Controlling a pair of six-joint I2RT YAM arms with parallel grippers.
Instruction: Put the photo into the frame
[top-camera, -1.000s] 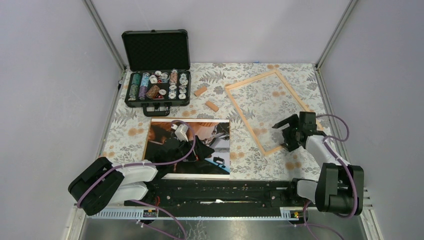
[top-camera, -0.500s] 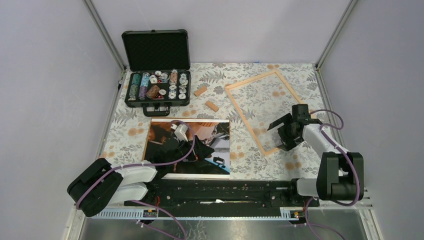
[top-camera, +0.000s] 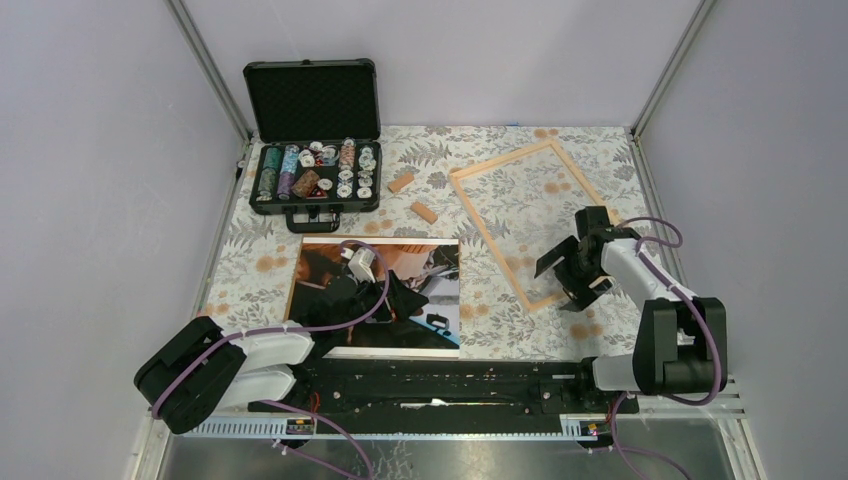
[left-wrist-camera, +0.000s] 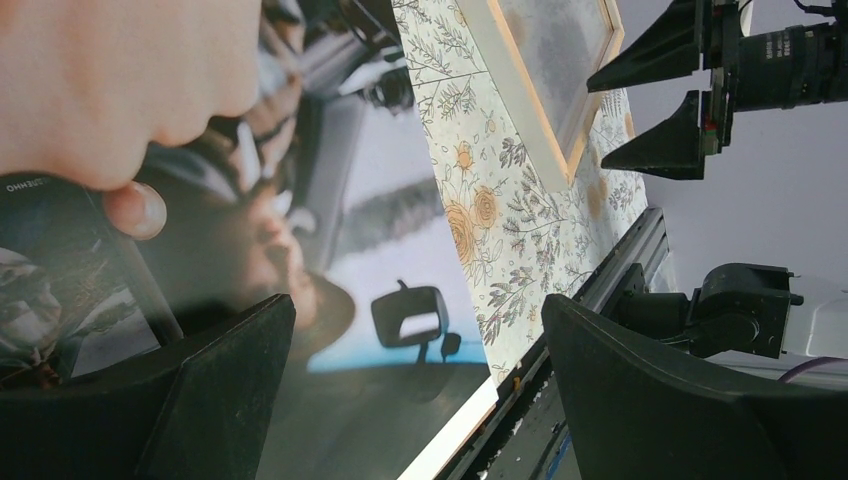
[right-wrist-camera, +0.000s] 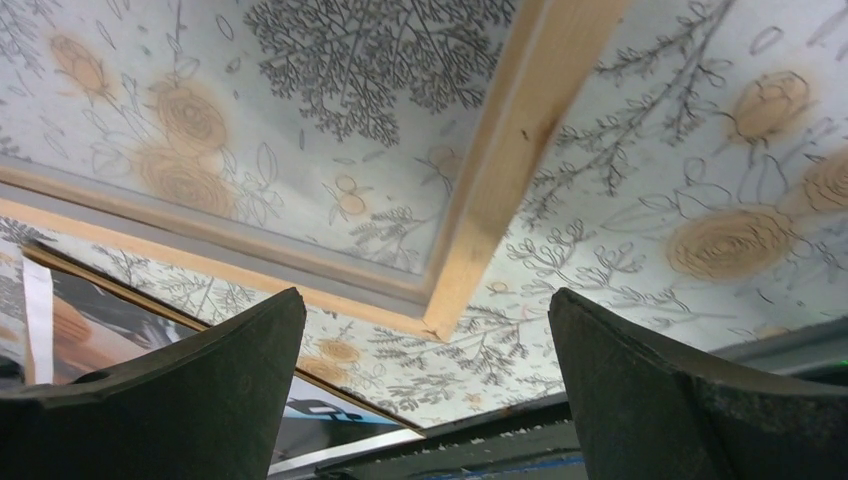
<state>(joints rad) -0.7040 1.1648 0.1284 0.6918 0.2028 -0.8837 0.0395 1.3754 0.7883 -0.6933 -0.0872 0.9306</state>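
The photo (top-camera: 318, 275) lies picture side up on the floral table near the left arm; its dark print fills the left half of the left wrist view (left-wrist-camera: 330, 230). My left gripper (top-camera: 405, 298) hovers open just above the photo's near right part (left-wrist-camera: 418, 305), holding nothing. The frame (top-camera: 490, 240), of thin pale wooden strips, lies flat at the right, turned at an angle. My right gripper (top-camera: 565, 282) hangs open over the frame's near corner (right-wrist-camera: 440, 315), with that corner showing between its fingertips (right-wrist-camera: 425, 300). A strip of the photo (right-wrist-camera: 100, 340) shows at lower left in the right wrist view.
An open black case (top-camera: 315, 170) of poker chips stands at the back left. Two small wooden blocks (top-camera: 401, 183) (top-camera: 424, 212) lie between the case and the frame. The table's near edge has a black rail (top-camera: 450, 380). Grey walls close in both sides.
My right gripper has swung a little toward the near edge, turning over the frame's near corner. The left arm, photo and frame have not moved.
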